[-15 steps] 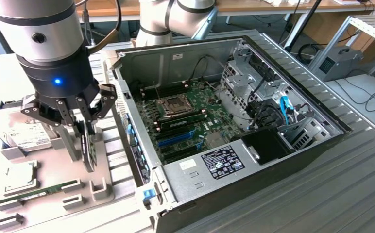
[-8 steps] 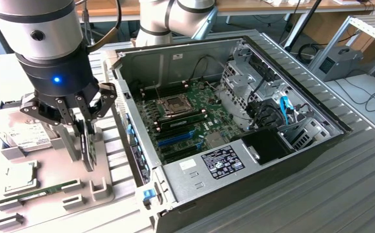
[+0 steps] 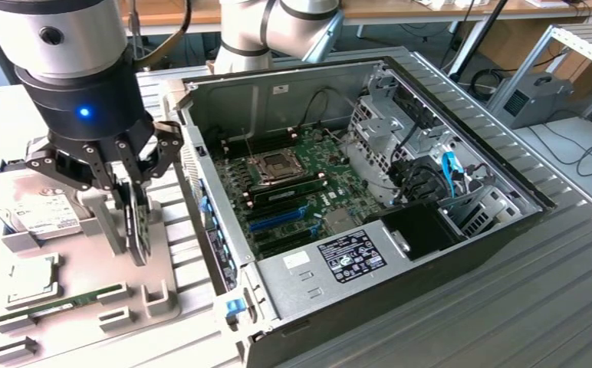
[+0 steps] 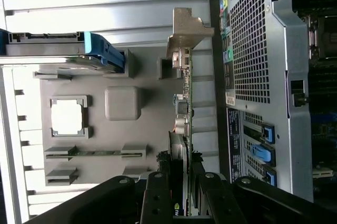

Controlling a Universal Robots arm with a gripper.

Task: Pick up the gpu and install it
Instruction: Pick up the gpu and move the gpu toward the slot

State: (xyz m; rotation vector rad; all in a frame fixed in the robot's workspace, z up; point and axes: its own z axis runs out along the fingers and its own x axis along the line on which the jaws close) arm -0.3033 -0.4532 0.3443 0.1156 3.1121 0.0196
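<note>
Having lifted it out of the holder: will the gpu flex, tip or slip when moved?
The gpu looks stiff, its board backed by a cooler. Held on edge above the gray holder, it may tip if released. Exposed parts suggest it is fragile.

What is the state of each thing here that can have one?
gripper: closed on the gpu, a finger on each face.
gpu: upright in the gripper above the grey holder, not installed.
computer case: on its side, side panel off.
hard drive: resting in the holder.
RAM stick: on its long edge in the holder.
</note>
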